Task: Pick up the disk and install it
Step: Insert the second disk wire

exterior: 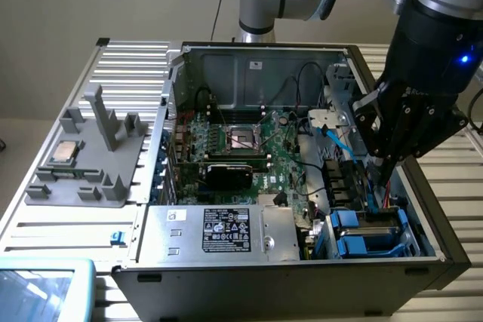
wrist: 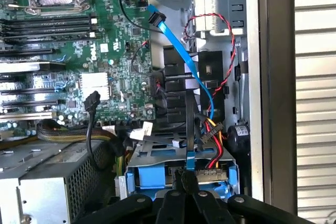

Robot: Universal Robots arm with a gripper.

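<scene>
The disk [exterior: 368, 233] lies low in the drive bay at the front corner of the open computer case, on the exterior view's right. Its bright blue carrier rails and tabs [wrist: 157, 178] frame a grey metal face. My gripper [exterior: 383, 175] hangs over that corner of the case, just above the bay. In the wrist view its black fingertips [wrist: 181, 181] are pressed together with nothing between them, right over the blue carrier's edge. A blue data cable [wrist: 181, 61] and red, yellow and black wires [wrist: 210, 148] run down to the disk.
The green motherboard [exterior: 241, 141] with its bare CPU socket fills the case floor. A silver power supply box with a black label [exterior: 219, 233] sits at the front. On the slatted table, a grey fixture [exterior: 90, 160] holds a small silver CPU chip [exterior: 63, 153].
</scene>
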